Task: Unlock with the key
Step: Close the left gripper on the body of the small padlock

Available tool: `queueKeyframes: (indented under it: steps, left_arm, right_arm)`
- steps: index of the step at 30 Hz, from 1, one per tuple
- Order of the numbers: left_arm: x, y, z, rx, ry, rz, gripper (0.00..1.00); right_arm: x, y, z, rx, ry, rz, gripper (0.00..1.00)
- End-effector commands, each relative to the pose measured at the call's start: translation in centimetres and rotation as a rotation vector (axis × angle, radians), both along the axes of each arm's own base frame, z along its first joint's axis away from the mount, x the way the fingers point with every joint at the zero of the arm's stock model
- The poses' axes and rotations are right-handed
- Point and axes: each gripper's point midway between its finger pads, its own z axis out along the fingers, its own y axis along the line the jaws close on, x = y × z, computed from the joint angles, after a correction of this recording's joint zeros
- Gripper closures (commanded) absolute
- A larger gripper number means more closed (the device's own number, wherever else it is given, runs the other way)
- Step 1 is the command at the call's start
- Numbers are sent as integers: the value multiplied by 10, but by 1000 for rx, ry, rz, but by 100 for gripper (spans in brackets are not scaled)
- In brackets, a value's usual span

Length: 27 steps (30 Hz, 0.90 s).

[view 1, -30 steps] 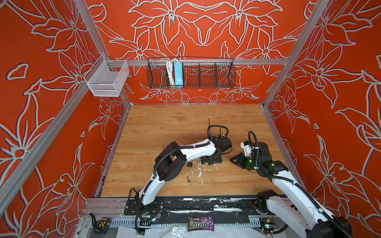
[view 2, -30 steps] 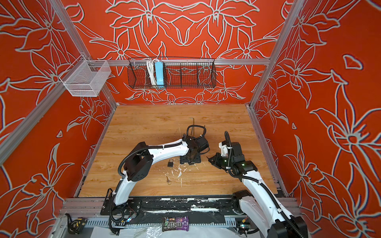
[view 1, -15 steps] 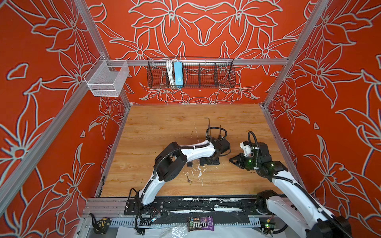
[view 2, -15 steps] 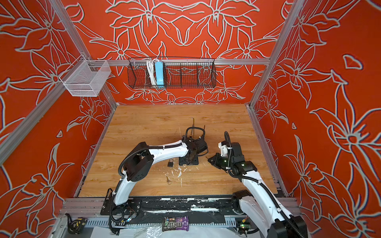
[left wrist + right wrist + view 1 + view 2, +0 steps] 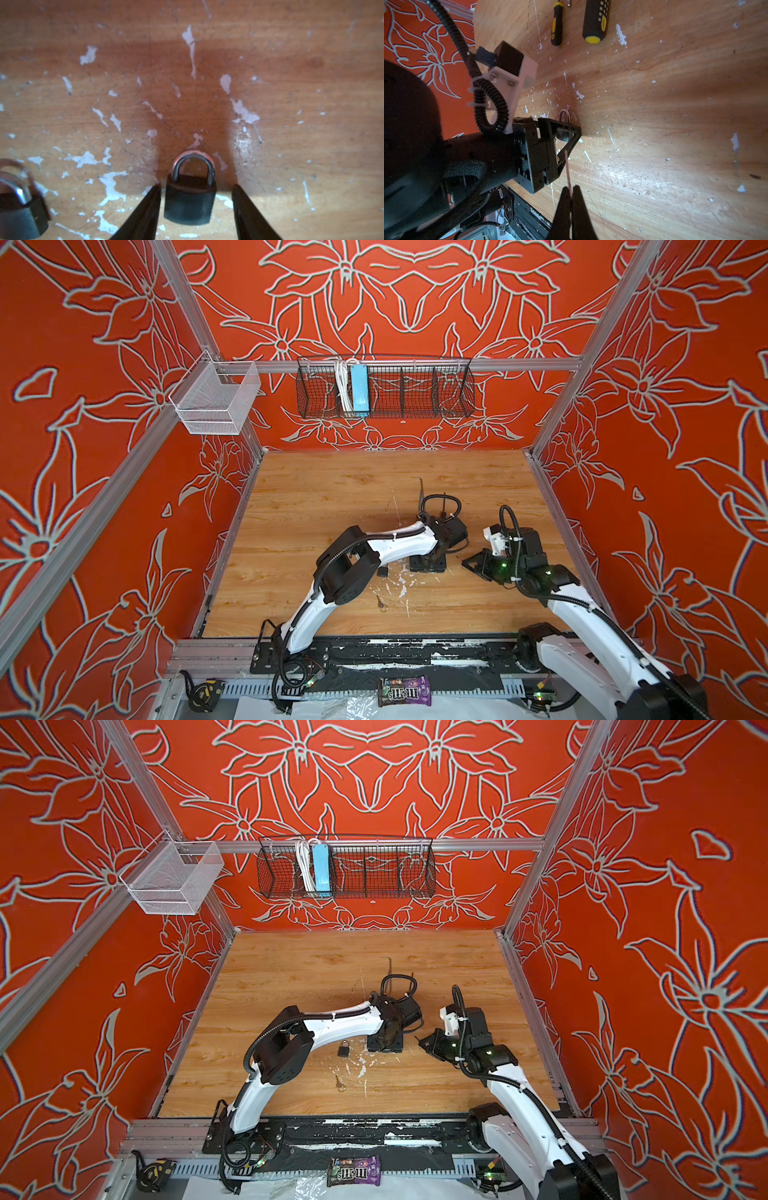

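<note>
A small dark padlock (image 5: 190, 203) with a steel shackle lies on the wooden table between the fingers of my left gripper (image 5: 196, 186). The jaws are open, with a thin gap at each side of the lock body. In both top views the left gripper (image 5: 428, 562) (image 5: 384, 1042) points down at the table and hides this padlock. My right gripper (image 5: 571, 188) is shut on a thin key (image 5: 568, 166), seen edge-on and pointing toward the left gripper. It hovers just right of the left one (image 5: 467, 562) (image 5: 424, 1042).
Another padlock (image 5: 343, 1049) (image 5: 18, 207) sits just left of the left gripper. A loose key (image 5: 381, 603) (image 5: 340, 1083) lies nearer the front edge. Beyond are an Allen key (image 5: 419, 485) and two yellow-black screwdrivers (image 5: 596, 20). The tabletop has chipped white patches.
The left wrist has settled slightly over the padlock and its jaws stand narrower around it. The right arm has kept still with the key.
</note>
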Motion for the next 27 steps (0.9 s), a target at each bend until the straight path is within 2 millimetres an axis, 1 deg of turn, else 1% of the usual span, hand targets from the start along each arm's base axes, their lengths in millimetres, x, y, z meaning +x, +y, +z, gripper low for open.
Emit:
queueKeyframes:
  steps: [1, 5, 14, 22, 27]
  left_arm:
    - [-3, 9, -8, 59, 19, -11, 44]
    - [-3, 12, -10, 66, 26, -5, 47]
    - [-7, 15, -14, 54, 46, 14, 57]
    - [-7, 16, -13, 51, 40, 20, 62]
    - [-5, 16, -9, 41, 29, 29, 66]
  right_arm:
    - [0, 0, -1, 16, -1, -8, 100]
    - [0, 0, -2, 18, 1, -7, 100]
    - [0, 1, -2, 27, 3, -7, 100]
    - [2, 3, -1, 40, -2, -3, 100]
    - [1, 4, 0, 48, -5, 5, 100]
